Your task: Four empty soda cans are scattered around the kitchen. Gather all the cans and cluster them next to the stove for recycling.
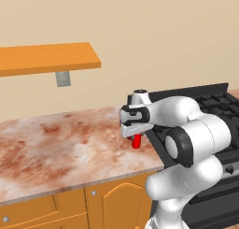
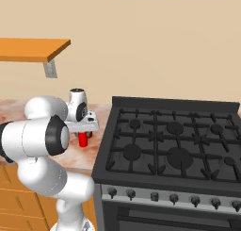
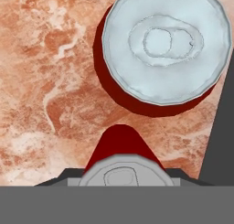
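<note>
Claw point(image 1: 136, 135) closed on a red soda can point(image 1: 136, 141), pointing down over the marble worktop point(image 1: 56, 144), right by the stove point(image 2: 174, 150) left edge. Held can upright, hanging under the fingers, bottom close to the worktop; contact with the surface not discernible. In the hand view, held can's silvery top point(image 3: 119, 173) sits at the bottom between the tips, and a second red can point(image 3: 164, 45) with silver lid stands upright on the worktop just beyond, near but apart from the held one. Dark stove edge point(image 3: 221, 127) along the right of that view. Orange shelf point(image 1: 46, 59) on the wall above the worktop.
</note>
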{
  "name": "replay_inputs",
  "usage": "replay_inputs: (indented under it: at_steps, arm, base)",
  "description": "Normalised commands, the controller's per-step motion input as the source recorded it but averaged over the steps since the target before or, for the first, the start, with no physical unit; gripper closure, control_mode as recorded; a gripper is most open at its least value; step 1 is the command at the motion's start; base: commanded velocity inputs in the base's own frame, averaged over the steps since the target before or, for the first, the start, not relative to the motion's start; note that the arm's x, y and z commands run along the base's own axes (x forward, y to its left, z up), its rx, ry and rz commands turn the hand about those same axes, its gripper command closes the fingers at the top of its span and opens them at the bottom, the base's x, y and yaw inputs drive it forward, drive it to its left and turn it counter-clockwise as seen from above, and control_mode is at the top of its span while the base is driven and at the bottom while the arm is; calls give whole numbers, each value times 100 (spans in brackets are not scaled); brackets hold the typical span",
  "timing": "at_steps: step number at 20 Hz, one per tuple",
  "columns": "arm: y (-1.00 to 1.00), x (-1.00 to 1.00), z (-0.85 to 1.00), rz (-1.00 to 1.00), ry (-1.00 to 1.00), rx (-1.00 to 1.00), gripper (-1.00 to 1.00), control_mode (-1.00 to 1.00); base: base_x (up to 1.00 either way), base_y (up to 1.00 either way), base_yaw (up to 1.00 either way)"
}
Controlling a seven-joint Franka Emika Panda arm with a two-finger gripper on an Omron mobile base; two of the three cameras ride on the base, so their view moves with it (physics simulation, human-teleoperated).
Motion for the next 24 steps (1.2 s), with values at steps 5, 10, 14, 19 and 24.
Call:
replay_inputs:
  at_steps: [5,10,14,19,24]
  arm:
    - [0,0,0,0,0,0,-100,-100]
    - [0,0,7,1,-4,0,-100,-100]
    - [0,0,58,0,-6,0,-100,-100]
    - [0,0,70,0,-1,0,-100,-100]
    - [-12,-21,64,0,0,0,-100,-100]
  base:
    - [0,0,0]
    - [0,0,0]
    - [0,0,0]
    - [0,0,0]
    - [0,0,0]
